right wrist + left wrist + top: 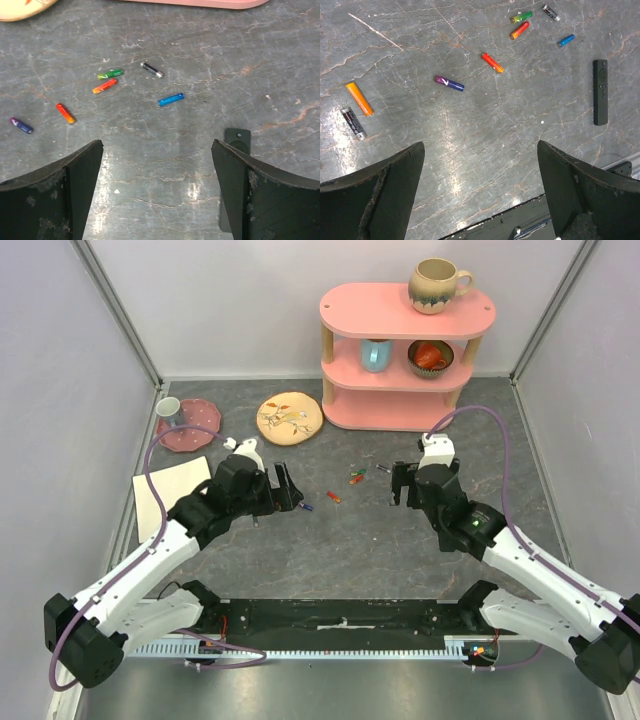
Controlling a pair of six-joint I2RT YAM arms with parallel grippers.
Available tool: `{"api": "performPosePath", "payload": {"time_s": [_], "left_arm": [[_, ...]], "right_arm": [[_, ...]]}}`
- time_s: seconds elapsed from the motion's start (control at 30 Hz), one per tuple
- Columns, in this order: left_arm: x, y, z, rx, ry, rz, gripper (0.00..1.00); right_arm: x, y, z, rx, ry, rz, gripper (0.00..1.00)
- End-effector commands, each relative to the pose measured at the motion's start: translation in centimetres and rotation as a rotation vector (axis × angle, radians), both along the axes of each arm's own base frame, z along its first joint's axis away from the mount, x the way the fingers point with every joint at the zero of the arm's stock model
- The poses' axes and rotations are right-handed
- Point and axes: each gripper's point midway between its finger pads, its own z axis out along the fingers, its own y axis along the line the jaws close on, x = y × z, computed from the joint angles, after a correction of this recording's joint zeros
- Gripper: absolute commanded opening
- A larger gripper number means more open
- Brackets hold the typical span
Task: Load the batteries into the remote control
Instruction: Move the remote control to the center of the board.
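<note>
Remote control (600, 92) untouched at 3 o'clock; batteries (492, 62) loose on counter (470, 115), apparently none loaded; left end effector (480, 150), right end effector (157, 146) spread, empty.

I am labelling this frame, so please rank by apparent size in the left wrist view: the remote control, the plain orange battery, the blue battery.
1. remote control, clearly longest.
2. plain orange battery.
3. blue battery.
The orange one lies nearer the camera, so both batteries may truly be equal.

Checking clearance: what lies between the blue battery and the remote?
Only bare table lies between the blue battery and the remote control, per the left wrist view.
</note>
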Motion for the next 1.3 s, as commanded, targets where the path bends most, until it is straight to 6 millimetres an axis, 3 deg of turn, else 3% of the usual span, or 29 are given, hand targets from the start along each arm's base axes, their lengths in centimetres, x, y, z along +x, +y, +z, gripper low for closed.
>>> {"api": "performPosePath", "payload": {"time_s": [0.0,0.1,0.13,0.23,0.37,0.63,0.8,1.27], "left_arm": [[0.3,-0.1,1.9,0.008,-0.054,-0.035,0.99],[0.1,0.0,0.8,0.017,-0.016,-0.027,0.99],[-0.1,-0.1,0.4,0.014,-0.011,-0.032,0.91],[-0.7,-1.3,0.4,-0.049,-0.019,-0.087,0.86],[-2.3,-4.0,1.6,-0.166,-0.081,-0.262,0.84],[-3.0,-4.3,0.4,-0.22,-0.092,-0.271,0.85],[-3.2,-4.5,0.2,-0.237,-0.073,-0.272,0.85],[-3.0,-5.5,-0.2,-0.281,-0.058,-0.281,0.84]], "right_arm": [[0.1,-1.8,1.3,-0.093,-0.016,-0.048,0.98],[-0.2,-3.5,-0.1,-0.174,0.02,-0.099,0.98],[-0.3,-3.9,-0.2,-0.192,0.024,-0.12,0.98],[-0.7,-4.9,-1.3,-0.249,0.088,-0.149,0.98],[-0.9,-6.4,-3.8,-0.274,0.179,-0.209,0.98],[-0.6,-9.7,-9.5,-0.203,0.381,-0.296,0.98],[-0.7,-10.2,-12.0,-0.189,0.466,-0.337,0.98],[-1.4,-10.2,-16.3,-0.09,0.591,-0.36,0.93]]}}
